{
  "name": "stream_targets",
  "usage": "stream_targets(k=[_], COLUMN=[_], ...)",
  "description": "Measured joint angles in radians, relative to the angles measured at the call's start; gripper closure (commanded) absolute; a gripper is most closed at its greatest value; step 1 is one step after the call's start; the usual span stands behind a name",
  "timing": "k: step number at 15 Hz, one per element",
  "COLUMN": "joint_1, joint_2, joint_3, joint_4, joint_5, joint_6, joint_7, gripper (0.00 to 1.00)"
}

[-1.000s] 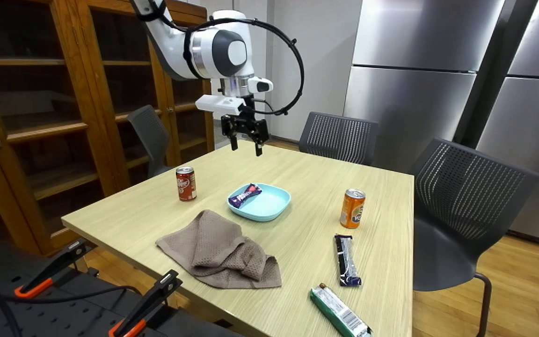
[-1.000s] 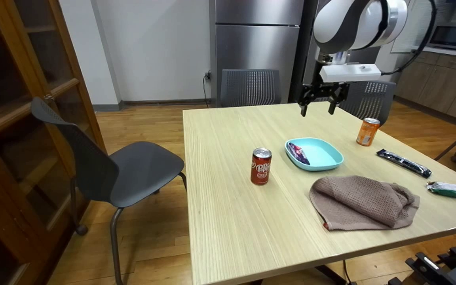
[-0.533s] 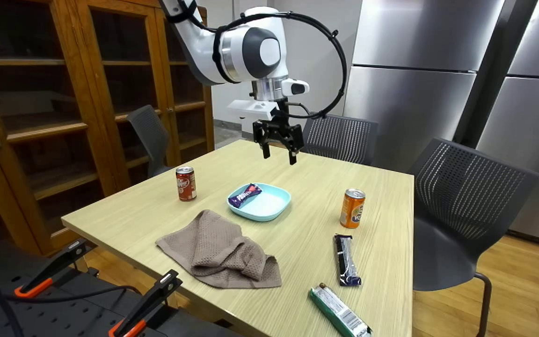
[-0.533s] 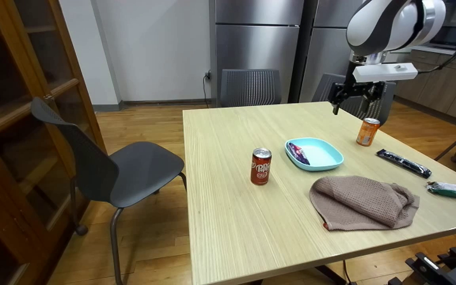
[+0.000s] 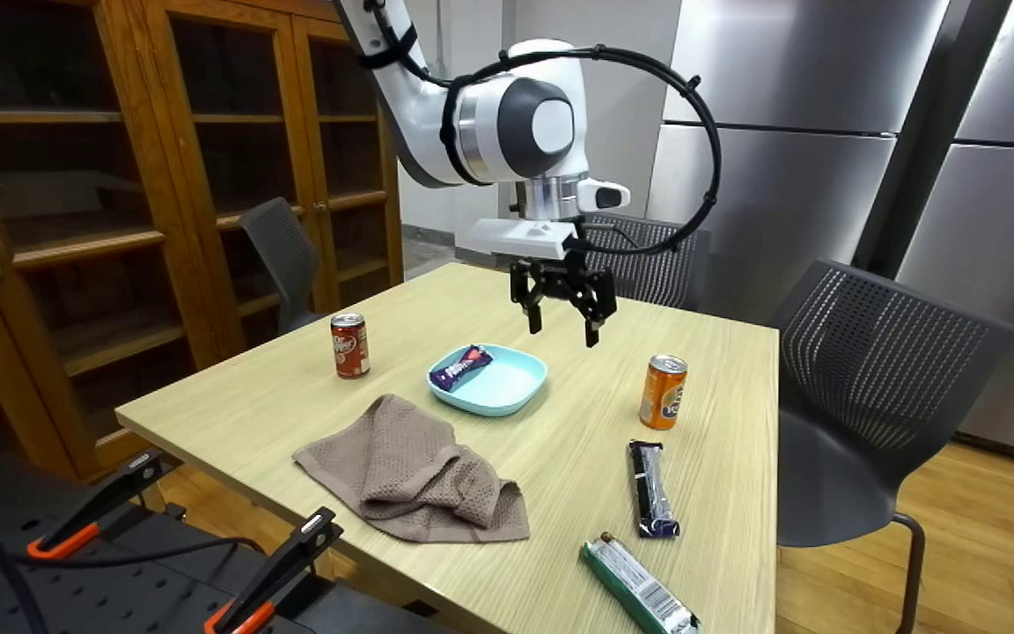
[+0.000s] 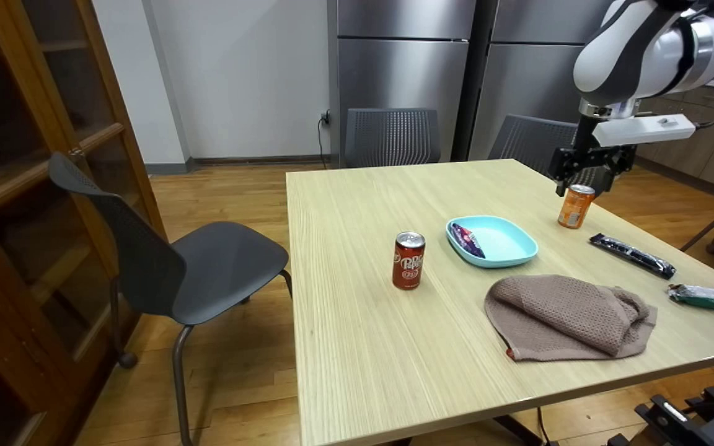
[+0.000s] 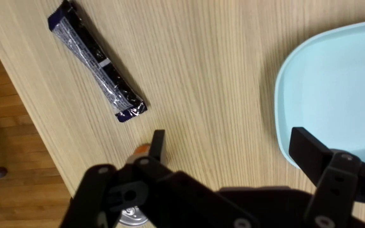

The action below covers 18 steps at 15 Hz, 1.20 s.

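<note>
The black two-fingered gripper (image 5: 563,328) is spread wide. Near it, an upright orange cylindrical metal can (image 5: 664,394) is seen.

Your arm (image 5: 487,132) slopes down from above, then crooks; wrist (image 5: 551,198) points down. Your gripper (image 5: 563,327) hangs below it in midair, fingers (image 7: 309,152) spread wide, tips aimed down. Gap between fingers plain in your wrist view.
</note>
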Motion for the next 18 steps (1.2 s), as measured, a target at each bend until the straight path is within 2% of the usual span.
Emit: stream_targets(k=[11,14,18], joint_1=[-0.151,-0.196,-0.237], joint_2=[0.148,0.198,0.259], joint_3=[0.021,0.039,0.057], joint_4=[0.079,0.115,0.166], joint_5=[-0.081,-0.081,-0.080], joint_6=[-0.002,-0.004,-0.004], joint_7=[-0.375,-0.434,-0.446], gripper=[0.00,0.00,0.00])
